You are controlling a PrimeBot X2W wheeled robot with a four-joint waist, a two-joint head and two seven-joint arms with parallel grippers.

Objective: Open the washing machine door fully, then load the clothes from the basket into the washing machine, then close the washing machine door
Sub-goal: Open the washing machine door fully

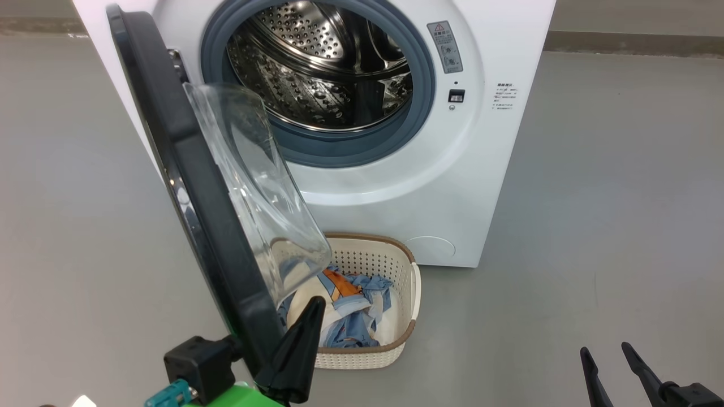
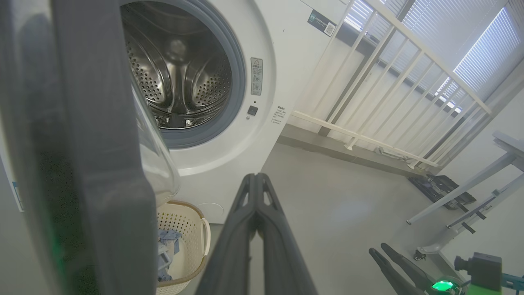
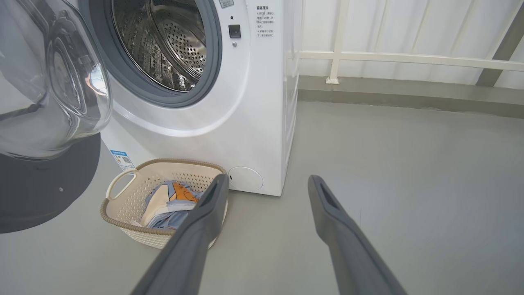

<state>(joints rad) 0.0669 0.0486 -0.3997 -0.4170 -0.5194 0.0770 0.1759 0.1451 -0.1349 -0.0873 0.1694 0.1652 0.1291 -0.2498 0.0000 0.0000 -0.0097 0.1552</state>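
Head view: midway through opening the washing machine door (image 1: 186, 186), swung out edge-on at near left, not yet fully back. Touching its inner rim, possibly, with the left gripper (image 1: 314, 308), fingers shut together on nothing; right gripper (image 1: 604, 349) spread wide, idle at near right. Next: push the door farther left, then reach for the clothes (image 1: 350, 311) lying in the basket (image 1: 367, 257) just before the washing machine (image 1: 396, 186).

Left pincer (image 2: 256, 178) closed tight, right pincer (image 3: 268, 182) spread wide
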